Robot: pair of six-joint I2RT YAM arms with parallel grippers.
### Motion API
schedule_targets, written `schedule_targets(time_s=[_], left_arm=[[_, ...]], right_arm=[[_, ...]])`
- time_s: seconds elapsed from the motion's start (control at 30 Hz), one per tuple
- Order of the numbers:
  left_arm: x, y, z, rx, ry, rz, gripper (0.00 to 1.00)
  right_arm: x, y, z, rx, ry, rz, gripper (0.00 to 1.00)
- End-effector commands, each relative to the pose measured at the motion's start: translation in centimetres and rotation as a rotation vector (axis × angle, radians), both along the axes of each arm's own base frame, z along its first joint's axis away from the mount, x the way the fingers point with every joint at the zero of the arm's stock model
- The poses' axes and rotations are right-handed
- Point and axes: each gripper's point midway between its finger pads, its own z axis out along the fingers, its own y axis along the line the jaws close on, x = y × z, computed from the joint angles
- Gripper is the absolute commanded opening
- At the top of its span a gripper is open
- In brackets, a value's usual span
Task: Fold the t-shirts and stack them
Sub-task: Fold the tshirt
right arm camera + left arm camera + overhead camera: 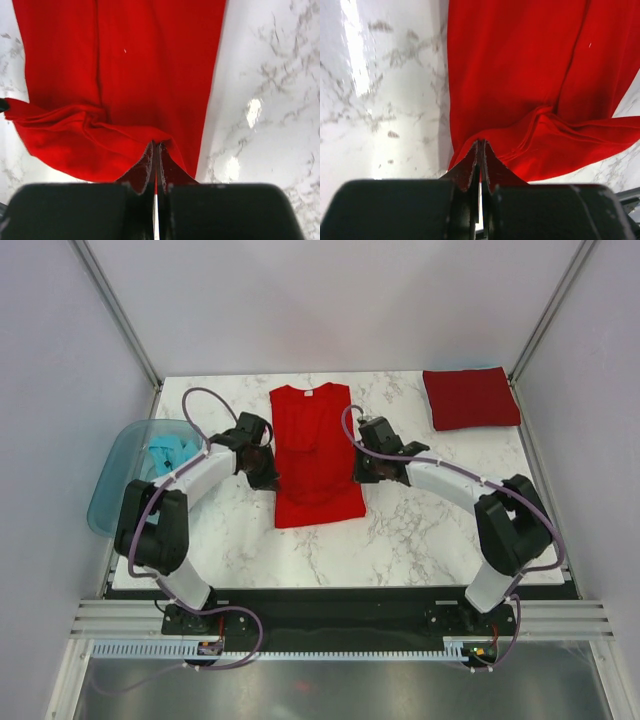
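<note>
The left arm (190,480) and right arm (450,480) mirror each other, elbows out to the sides and forearms slanting in toward the middle. The left gripper (480,150) and right gripper (155,150) sit low and well apart, each with its jaws closed, pinching a side edge of the red tee (315,455).

My table (430,530): white marble top. Bright red tee (315,455) lies down the middle, collar at far side, sides folded in. Crimson tee (470,398), folded square, at far-right corner, well apart. Blue tub (110,495) at left edge; can't tell if it's on the top.
</note>
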Motion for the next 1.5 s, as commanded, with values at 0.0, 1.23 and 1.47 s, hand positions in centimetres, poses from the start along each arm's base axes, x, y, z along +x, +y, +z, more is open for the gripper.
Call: schedule_targets(time_s=[0.0, 1.23, 1.47], left_arm=[[3.4, 0.0, 1.3, -0.009, -0.073, -0.043, 0.02], [17.7, 3.2, 1.8, -0.018, -0.194, 0.050, 0.02], [19.6, 2.7, 2.8, -0.044, -0.238, 0.000, 0.26]], right_arm=[[2.8, 0.9, 1.3, 0.024, -0.022, 0.042, 0.00], [18.2, 0.4, 1.1, 0.111, -0.120, 0.041, 0.00], [20.8, -1.1, 1.3, 0.113, -0.138, -0.036, 0.22]])
